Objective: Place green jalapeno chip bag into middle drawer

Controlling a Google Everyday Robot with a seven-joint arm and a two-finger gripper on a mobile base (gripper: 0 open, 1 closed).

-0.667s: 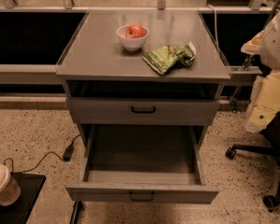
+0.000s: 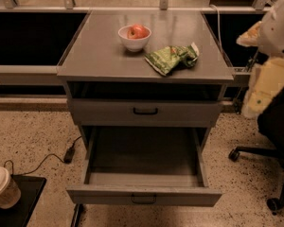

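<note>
The green jalapeno chip bag [image 2: 170, 58] is seen lying on the cabinet top [image 2: 99, 51] near the white bowl [image 2: 134, 41], the middle drawer [image 2: 109, 195] is pulled out below, and the gripper [image 2: 261, 94] is held far right, open or closed cannot be told.

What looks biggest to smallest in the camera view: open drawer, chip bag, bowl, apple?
1. open drawer (also nearest the camera)
2. chip bag
3. bowl
4. apple
The end effector hangs at the right edge.

Matt metal drawer [image 2: 142, 152], crinkled foil bag [image 2: 168, 58] — pale smooth plastic hand [image 2: 261, 91] at right
</note>
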